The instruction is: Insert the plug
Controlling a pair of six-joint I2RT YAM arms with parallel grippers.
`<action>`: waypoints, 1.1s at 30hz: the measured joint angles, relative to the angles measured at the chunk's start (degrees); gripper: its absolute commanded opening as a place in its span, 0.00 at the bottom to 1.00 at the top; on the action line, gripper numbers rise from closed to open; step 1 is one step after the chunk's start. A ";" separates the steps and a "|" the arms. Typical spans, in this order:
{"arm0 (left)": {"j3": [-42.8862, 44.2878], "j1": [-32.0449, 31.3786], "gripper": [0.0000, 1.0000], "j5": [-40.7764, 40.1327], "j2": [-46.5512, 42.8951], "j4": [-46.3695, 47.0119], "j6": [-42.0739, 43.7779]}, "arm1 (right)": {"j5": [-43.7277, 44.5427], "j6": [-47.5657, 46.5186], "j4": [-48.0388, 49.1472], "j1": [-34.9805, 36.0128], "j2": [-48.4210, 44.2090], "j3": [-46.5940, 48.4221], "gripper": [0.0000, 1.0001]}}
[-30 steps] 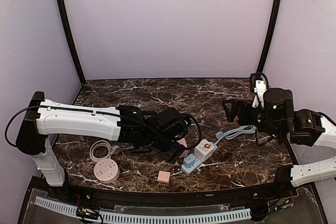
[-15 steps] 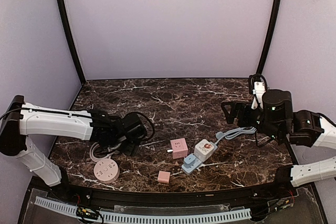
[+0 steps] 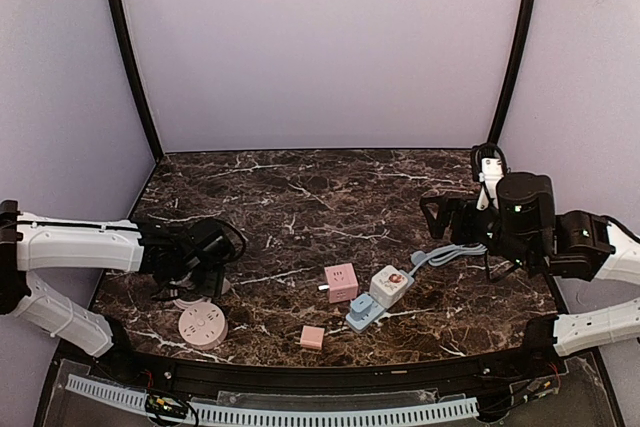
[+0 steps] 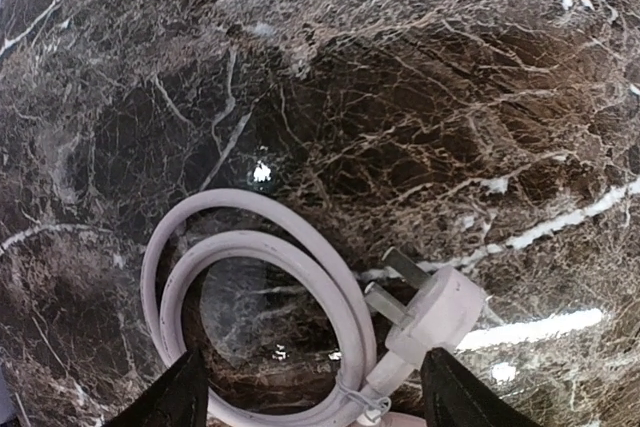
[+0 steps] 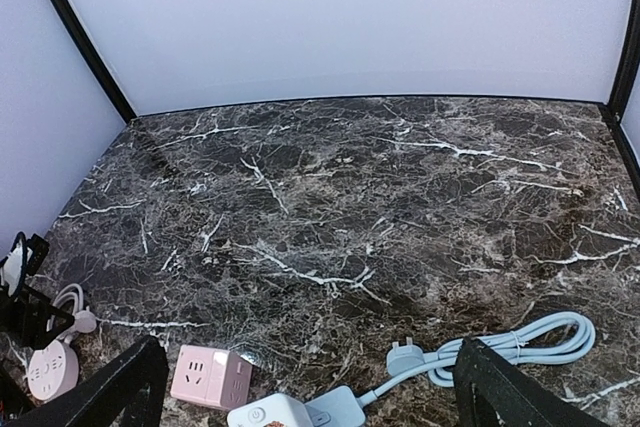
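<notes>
A pale pink plug (image 4: 435,312) with two flat prongs lies on the marble beside its coiled cord (image 4: 250,277). My left gripper (image 4: 310,402) is open just above it, one finger on each side of coil and plug, holding nothing. In the top view the left gripper (image 3: 185,282) hovers over the coil behind the round pink socket (image 3: 203,327). A pink cube socket (image 3: 342,282) sits mid-table. My right gripper (image 5: 310,407) is open and empty, raised at the right; it also shows in the top view (image 3: 440,215). A blue plug (image 5: 405,355) lies below it.
A white and blue power strip (image 3: 380,297) lies next to the pink cube, its blue cord (image 3: 450,252) looping right. A small pink block (image 3: 312,337) sits near the front edge. Black frame posts stand at the back corners.
My left arm has drawn back leftward from the pink cube to above the coiled cord and plug, uncovering the cube. The right arm has barely moved.
</notes>
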 measured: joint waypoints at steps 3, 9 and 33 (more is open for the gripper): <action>-0.70 1.44 0.68 1.90 0.15 1.31 0.00 | -0.04 0.00 -0.02 0.00 0.00 -0.15 0.99; -0.68 2.40 0.65 5.31 1.20 4.92 0.17 | -0.04 0.00 -0.02 0.00 -0.09 -0.33 0.99; -3.26 2.97 0.66 12.35 -0.59 8.09 0.61 | -0.07 -0.02 -0.02 0.00 0.59 -0.74 0.99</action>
